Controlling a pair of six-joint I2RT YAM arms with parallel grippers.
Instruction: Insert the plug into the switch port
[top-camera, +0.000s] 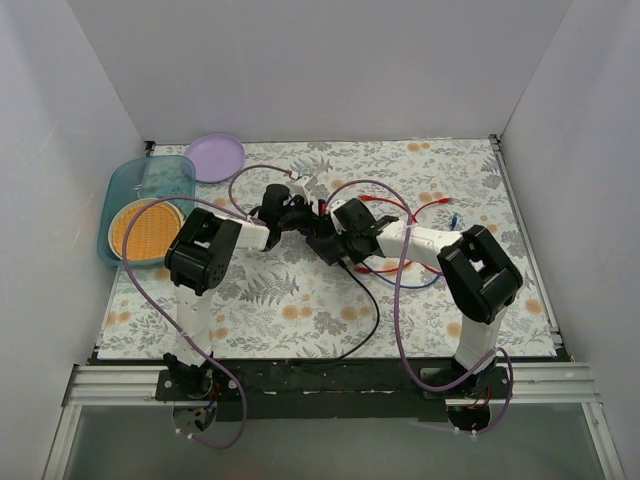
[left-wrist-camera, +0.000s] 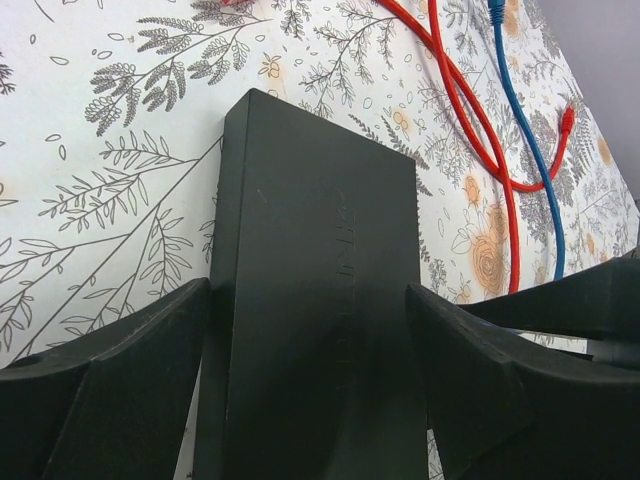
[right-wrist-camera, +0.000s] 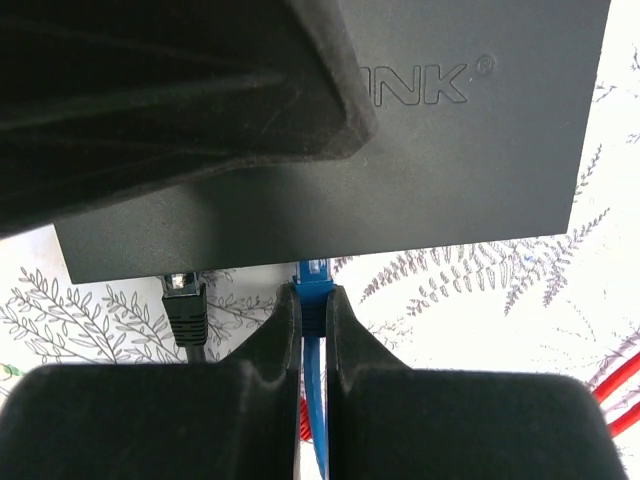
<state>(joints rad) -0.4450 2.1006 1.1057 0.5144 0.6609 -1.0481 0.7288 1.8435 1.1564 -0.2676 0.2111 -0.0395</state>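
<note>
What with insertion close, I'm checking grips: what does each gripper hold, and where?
The right gripper pinches the blue plug just behind its tip. The left gripper straddles the switch across its width; contact unclear.

A flower-print tablecloth (top-camera: 300, 300) covers the table, with plain white walls (top-camera: 320, 70) around it. At the far left sit a purple plate (top-camera: 214, 157) and a blue tray (top-camera: 120, 190) holding what may be a round orange mat (top-camera: 146, 231). A red cable (left-wrist-camera: 456, 88) loops at the back, and a black cable (top-camera: 377, 315) trails toward the near edge.
</note>
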